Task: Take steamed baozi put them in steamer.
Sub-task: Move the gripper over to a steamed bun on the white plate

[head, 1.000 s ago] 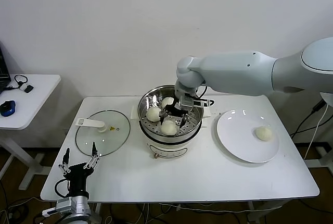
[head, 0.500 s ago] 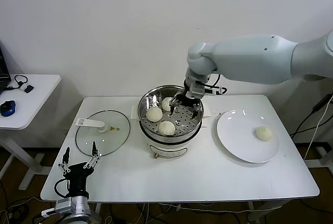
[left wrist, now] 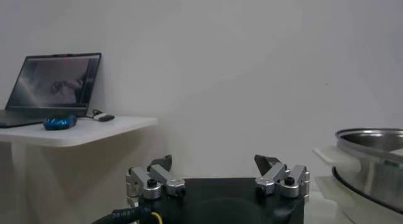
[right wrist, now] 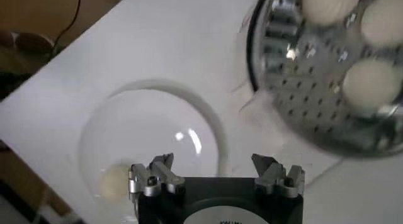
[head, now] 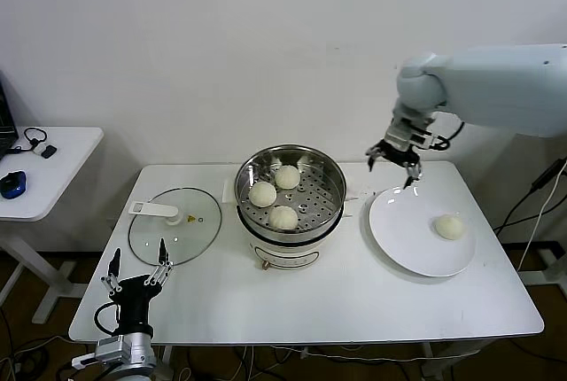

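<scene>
a: over the white plate's (head: 403, 237) far rim, what's the right gripper (head: 394, 163) doing?
b: hanging empty, fingers spread. three steamed baozi (head: 283, 216) sit in the steamer (head: 290, 220), one (head: 449, 227) on the plate. left gripper (head: 135, 272) parked low, also spread.

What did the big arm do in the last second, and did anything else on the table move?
The right gripper rose out of the steamer and swung toward its own side; it now hangs open and empty above the plate's far edge. Three baozi stay in the steamer, one baozi stays on the plate. The lid and the left gripper, parked open at the table's near corner, have not moved.
</scene>
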